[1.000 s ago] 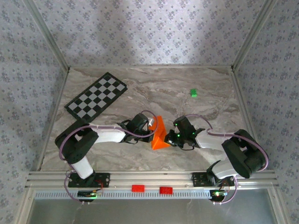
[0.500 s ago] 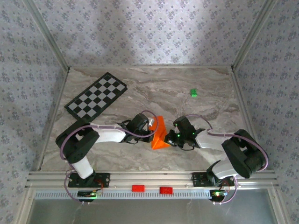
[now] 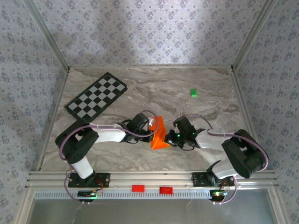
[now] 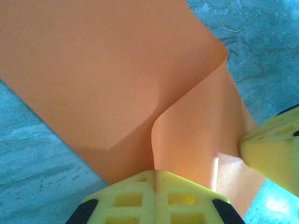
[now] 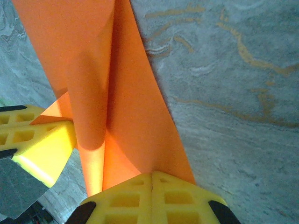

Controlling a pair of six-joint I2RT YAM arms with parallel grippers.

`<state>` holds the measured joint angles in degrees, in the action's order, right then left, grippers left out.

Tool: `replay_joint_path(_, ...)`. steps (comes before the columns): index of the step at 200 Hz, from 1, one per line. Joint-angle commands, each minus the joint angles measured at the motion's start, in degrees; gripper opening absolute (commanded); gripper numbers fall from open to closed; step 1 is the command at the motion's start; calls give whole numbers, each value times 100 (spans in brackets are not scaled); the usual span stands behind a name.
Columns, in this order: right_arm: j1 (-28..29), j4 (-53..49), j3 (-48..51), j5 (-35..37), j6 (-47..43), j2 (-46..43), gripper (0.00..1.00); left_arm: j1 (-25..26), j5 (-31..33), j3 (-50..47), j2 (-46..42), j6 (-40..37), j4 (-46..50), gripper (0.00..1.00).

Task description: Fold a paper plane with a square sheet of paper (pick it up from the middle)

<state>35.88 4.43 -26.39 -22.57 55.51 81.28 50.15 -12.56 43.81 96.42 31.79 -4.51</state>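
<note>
Top external: I see the paper standing between my left gripper and right gripper, each clamped on its edge.

Bright orange paper sheet, loosely folded, in curved upright layers

The square sheet of paper is found at the near middle of the counter, bent upward and clamped from two sides: the left gripper is set on its left edge and the right gripper on its right edge. A checkered board is laid flat at the far left of the counter, and a small block at the far right, both well apart from the sheet. Two more blocks are seated side by side on the rail in front of the counter, between the arm bases.
</note>
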Motion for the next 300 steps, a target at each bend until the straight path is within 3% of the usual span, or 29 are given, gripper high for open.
replay_joint_path(1, -27, -629, 240, 233, -40, 145, 0, 12, 9, 153, -124, -147, 122, 0)
replay_joint_path(232, -82, -503, 111, 163, -46, -124, 2, 12, -28, -109, 175, -68, -22, 0)
replay_joint_path(265, -249, 21, 107, -13, 128, -492, 0, 13, -30, -127, 166, -68, -23, 0)
replay_joint_path(300, -207, 403, -167, -239, 241, -258, 0, 17, -27, -110, 192, -69, -6, 0)
